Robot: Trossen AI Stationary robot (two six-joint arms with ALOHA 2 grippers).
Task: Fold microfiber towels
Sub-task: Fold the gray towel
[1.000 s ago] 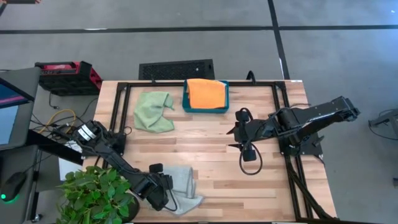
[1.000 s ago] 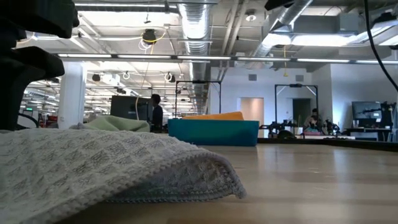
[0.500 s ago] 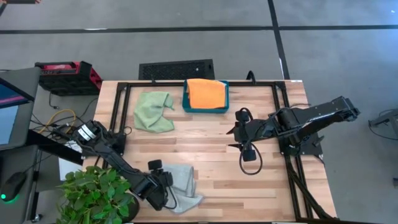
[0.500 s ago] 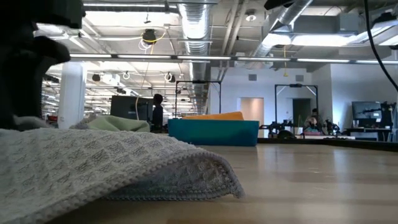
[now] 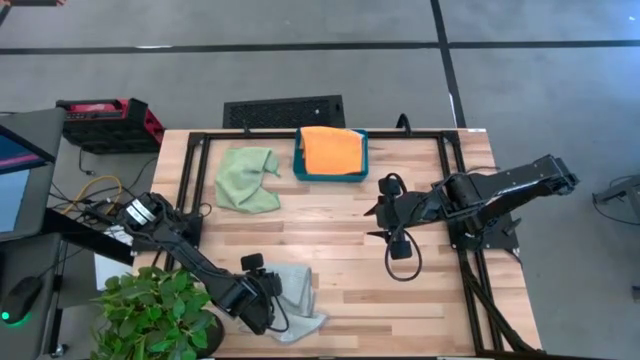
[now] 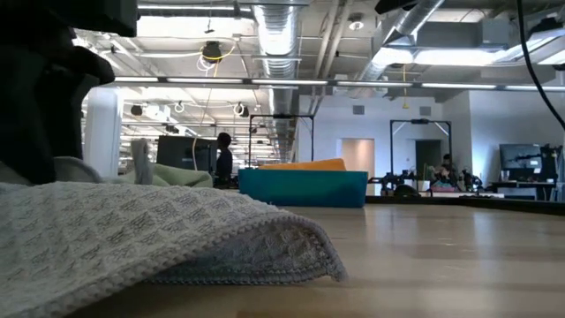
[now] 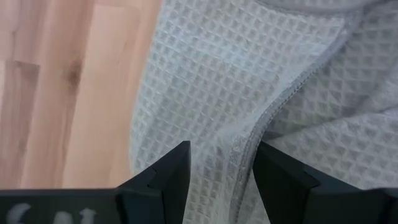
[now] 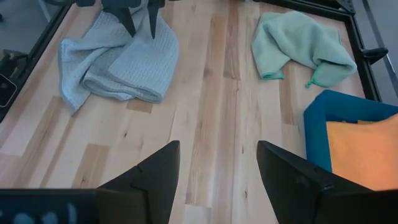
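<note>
A pale grey waffle towel (image 5: 298, 290) lies crumpled near the table's front left; it also shows in the low view (image 6: 132, 238) and the right wrist view (image 8: 118, 59). My left gripper (image 5: 265, 290) is open and points down onto it, its fingers on either side of a hemmed edge (image 7: 261, 124). A light green towel (image 5: 248, 178) lies bunched at the far left. An orange towel (image 5: 331, 150) lies folded in the teal tray (image 5: 297, 165). My right gripper (image 5: 372, 222) is open and empty above the middle of the table. I see only one grey towel. My left gripper (image 7: 222, 174) comes at the grey towel from above, pointing down. Its open fingers (image 7: 171, 174) stand astride the hemmed edge of an upper layer near the towel's left side. Whether the tips press the cloth I cannot tell. The towel lies on the table.
Black frame rails (image 5: 185, 180) run along the table's left, far and right sides. A potted plant (image 5: 150, 310) stands at the front left corner. Bare wood (image 5: 340, 290) lies between the grey towel and the right arm.
My left gripper has shifted a little toward the table's far edge over the grey towel. In the low view a strip of grey cloth beside it now stands up that did not show before.
</note>
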